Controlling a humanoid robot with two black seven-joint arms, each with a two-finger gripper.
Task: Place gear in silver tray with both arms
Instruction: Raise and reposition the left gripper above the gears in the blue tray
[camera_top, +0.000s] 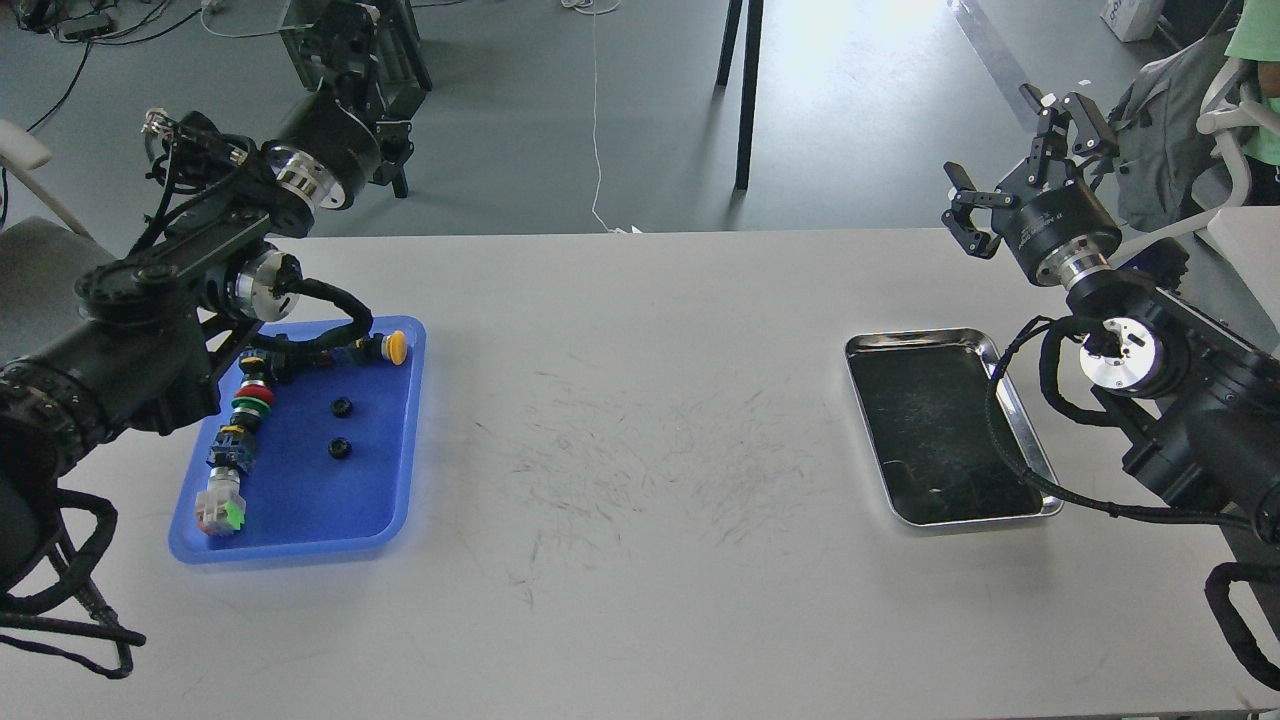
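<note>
The silver tray (1012, 405) lies on the right side of the grey table, its dark bottom bare. Two small black gears (343, 407) (339, 448) lie in the blue tray (395, 500) on the left. My left gripper (348, 35) is raised beyond the table's far left edge, high above and behind the blue tray; it is dark against a crate, so its fingers cannot be told apart. My right gripper (1012, 160) is open and empty, held up beyond the table's far right corner, behind the silver tray.
The blue tray also holds a row of push buttons: yellow (396, 346), red (256, 391), green (247, 405) and a white-green block (220, 507). A grey crate (300, 35) and black stand legs (745, 90) are on the floor behind. A person's chair (1225, 120) is at the far right.
</note>
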